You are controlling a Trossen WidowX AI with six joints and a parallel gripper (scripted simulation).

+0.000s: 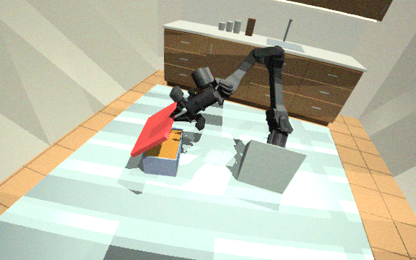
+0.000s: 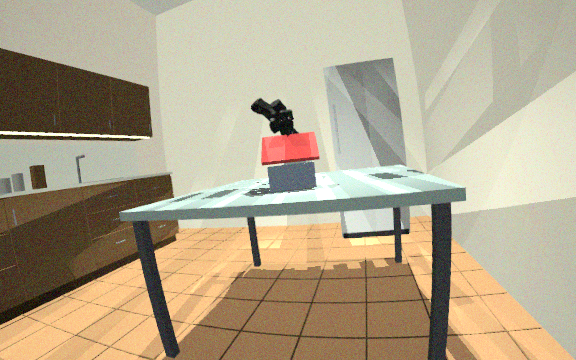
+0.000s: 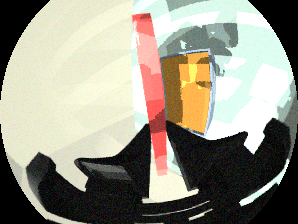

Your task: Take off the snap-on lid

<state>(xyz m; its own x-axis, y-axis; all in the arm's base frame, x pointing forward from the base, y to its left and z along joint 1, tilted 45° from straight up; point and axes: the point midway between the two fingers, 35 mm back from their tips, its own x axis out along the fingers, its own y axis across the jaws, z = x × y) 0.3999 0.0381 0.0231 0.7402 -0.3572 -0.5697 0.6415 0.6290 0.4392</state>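
Gripper (image 1: 175, 115) pinching red lid (image 1: 154, 131) by its edge, lid tilted above open blue box (image 1: 162, 159), box on table (image 1: 85, 202)

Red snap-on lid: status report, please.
Pincer shut on red flat snap-on lid. Lid tilted, lifted above open blue storage box. Nothing blocking nearby.

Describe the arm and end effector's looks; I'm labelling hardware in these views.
The arm is dark charcoal grey with slim links and blocky joint housings. The end effector is near-black, with two stubby parallel fingers. No cables or markings show.
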